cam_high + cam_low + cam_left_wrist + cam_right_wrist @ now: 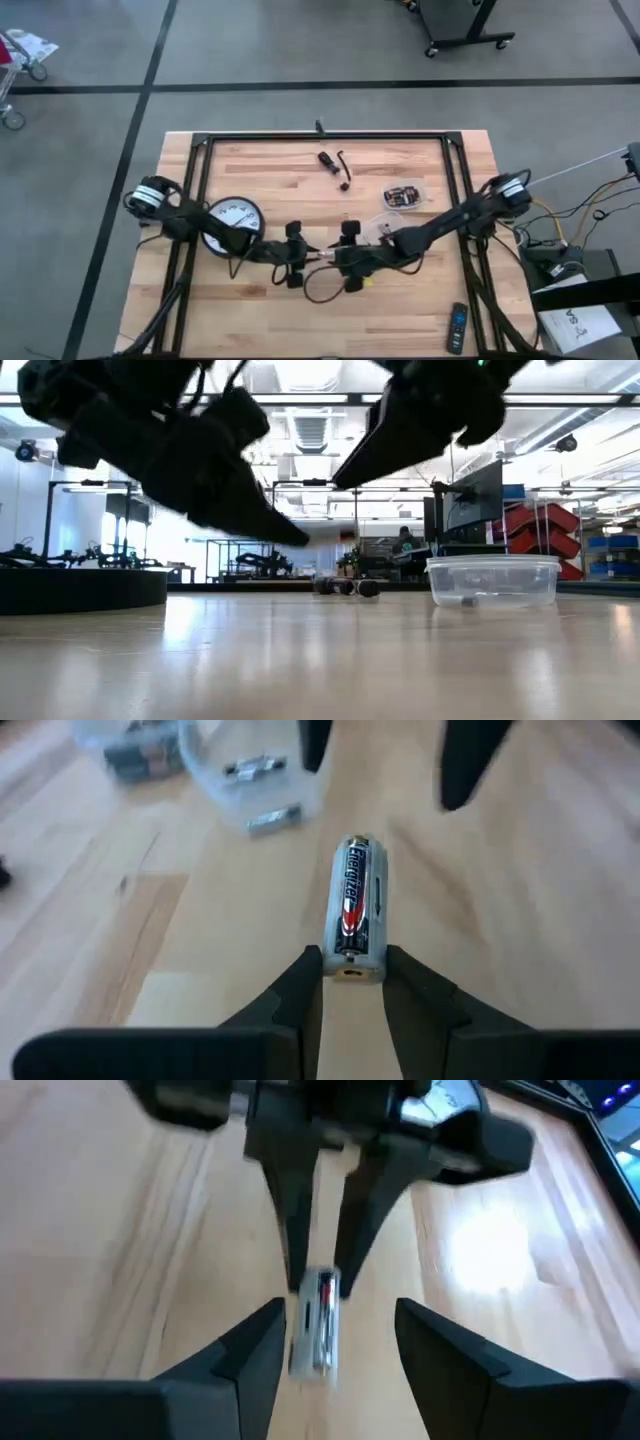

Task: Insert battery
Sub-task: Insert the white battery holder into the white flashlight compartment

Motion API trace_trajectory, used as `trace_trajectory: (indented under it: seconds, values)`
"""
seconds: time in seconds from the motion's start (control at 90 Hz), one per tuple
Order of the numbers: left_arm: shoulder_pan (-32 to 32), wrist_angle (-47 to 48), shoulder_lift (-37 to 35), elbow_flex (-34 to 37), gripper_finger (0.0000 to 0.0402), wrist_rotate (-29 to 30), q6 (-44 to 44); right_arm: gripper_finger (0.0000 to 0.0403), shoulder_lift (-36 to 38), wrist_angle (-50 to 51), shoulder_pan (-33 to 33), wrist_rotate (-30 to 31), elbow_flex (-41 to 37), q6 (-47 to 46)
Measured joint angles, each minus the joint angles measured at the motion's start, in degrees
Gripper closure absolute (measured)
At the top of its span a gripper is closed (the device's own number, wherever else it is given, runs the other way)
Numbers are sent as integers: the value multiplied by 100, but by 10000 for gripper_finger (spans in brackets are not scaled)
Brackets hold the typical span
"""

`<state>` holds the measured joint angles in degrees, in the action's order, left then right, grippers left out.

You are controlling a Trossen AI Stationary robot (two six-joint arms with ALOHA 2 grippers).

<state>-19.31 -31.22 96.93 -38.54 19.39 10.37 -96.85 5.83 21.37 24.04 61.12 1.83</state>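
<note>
two dark arms meet above the middle of the pale wooden butcher-block table (260,305), their tips facing one another. the left gripper (347,970) has its two dark fingers closed on the end of a small white battery holder with a silver, black and red cylindrical aa battery (354,910) lying in it, so that most of the holder projects forward, free of the pads — a hold that leaves the exposed length available to the other arm. the right gripper (335,1335) stands opposite with its fingers spread wide on either side of that projecting end; in the right wrist view the battery lies in the gap between them, touched by neither, which suggests a handover or re-grip in preparation, though this is a judgement only. the low view shows both arms hanging above the tabletop rather than resting on it, so the cell appears to be carried in the air. the round black-rimmed wall clock (232,221) with a white dial lies flat just beside the left arm, face up; it is presumably not the device to be fitted, and no battery compartment is visible from this side. a clear shallow plastic container (491,580) holding further cells sits on the table near the right arm, apart from the grippers — probably the supply. the battery already lies in the holder's slot.
</note>
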Motion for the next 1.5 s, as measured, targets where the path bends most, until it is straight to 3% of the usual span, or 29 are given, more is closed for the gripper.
trace_trajectory:
  seconds: [0.478,1.2,1.5]
  values:
    - [-252,57,-1152,0,326,-844,-24,231,148,-76,522,159,544,1397]
    - [-315,-273,-1189,0,326,-963,25,233,141,-403,511,152,590,1507]
    - [-315,-350,-1189,0,326,-945,-22,281,139,-454,511,148,590,1370]
